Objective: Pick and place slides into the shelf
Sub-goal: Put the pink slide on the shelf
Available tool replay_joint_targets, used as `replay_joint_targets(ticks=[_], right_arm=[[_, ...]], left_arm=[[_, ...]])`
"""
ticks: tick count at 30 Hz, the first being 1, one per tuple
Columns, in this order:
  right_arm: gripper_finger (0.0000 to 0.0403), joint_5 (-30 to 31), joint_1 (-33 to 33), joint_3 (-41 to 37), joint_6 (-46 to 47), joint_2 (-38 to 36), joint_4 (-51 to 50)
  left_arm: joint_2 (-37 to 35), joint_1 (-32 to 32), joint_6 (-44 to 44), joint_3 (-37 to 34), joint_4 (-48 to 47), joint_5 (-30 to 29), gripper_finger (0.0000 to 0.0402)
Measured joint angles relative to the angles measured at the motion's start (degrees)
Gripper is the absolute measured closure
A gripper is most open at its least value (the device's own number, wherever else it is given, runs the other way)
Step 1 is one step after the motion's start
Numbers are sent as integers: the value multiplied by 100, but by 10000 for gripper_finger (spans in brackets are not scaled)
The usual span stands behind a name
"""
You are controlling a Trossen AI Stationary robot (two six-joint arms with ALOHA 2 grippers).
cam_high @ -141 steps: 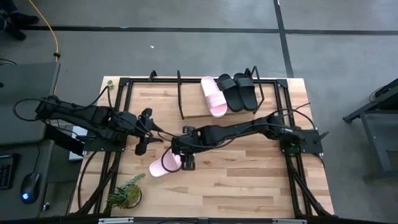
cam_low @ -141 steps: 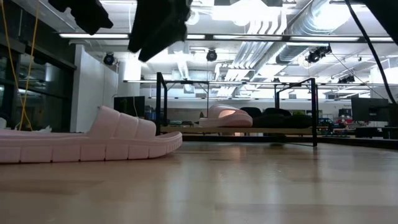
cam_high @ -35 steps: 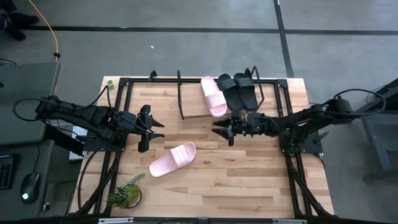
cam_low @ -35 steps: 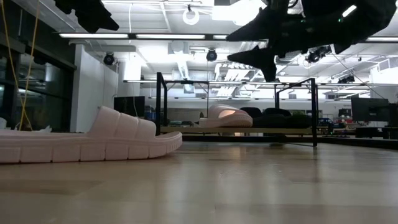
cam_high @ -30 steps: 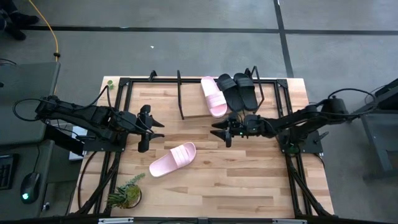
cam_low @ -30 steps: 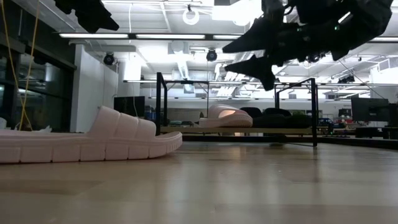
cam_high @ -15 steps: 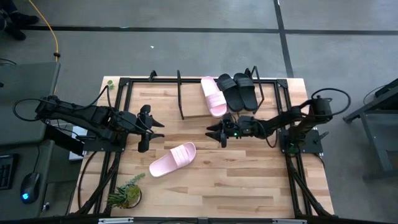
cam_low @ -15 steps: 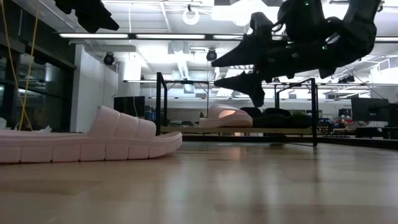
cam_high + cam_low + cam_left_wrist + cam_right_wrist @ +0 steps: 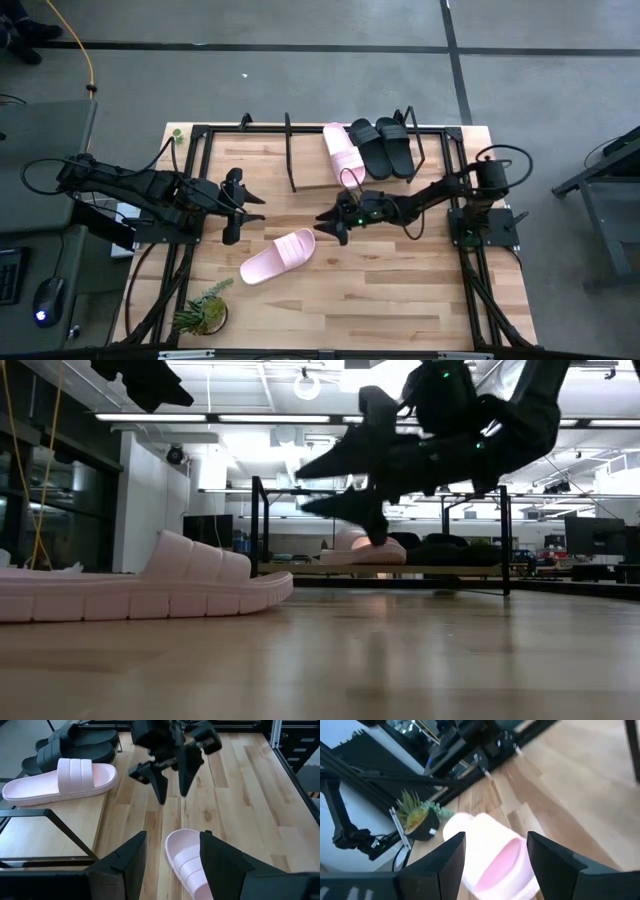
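Right gripper (image 9: pixel 330 226), fingers spread and empty, above the table just at 2 o'clock of a loose pale pink slide (image 9: pixel 277 255) lying flat on the light wooden tabletop (image 9: pixel 400 290). Left gripper (image 9: pixel 240 207), fingers parted, empty, at 11 o'clock of that slide. On the low black-hooped shelf (image 9: pixel 300 170): one pink slide (image 9: pixel 344 154), two black slides (image 9: pixel 382 146).

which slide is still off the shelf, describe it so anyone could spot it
Start at the shelf along the table's far edge, which holds one pink and two black slides. Come toward the table's middle, just ahead of the open right gripper: the pink slide lies flat on bare wood, the only one off the shelf.
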Motion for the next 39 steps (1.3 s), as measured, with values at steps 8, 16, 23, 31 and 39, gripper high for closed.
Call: replay_joint_targets(ticks=[8,16,23,31,39], right_arm=[[199,-282,14,385,254,534,-79],[199,-473,165,778,297,818,-300],[199,-466,302,1117,299,1055,-544],[199,-488,365,1676,287,1346,-1326],[199,-514,426,1933,293,1515,-1635]], left_arm=[[-2,1,0,0,-1,0,234],[0,1,0,0,-5,0,234],[0,0,0,0,-3,-7,234],[-1,1,0,0,1,-18,234],[0,0,0,0,-1,-46,234]])
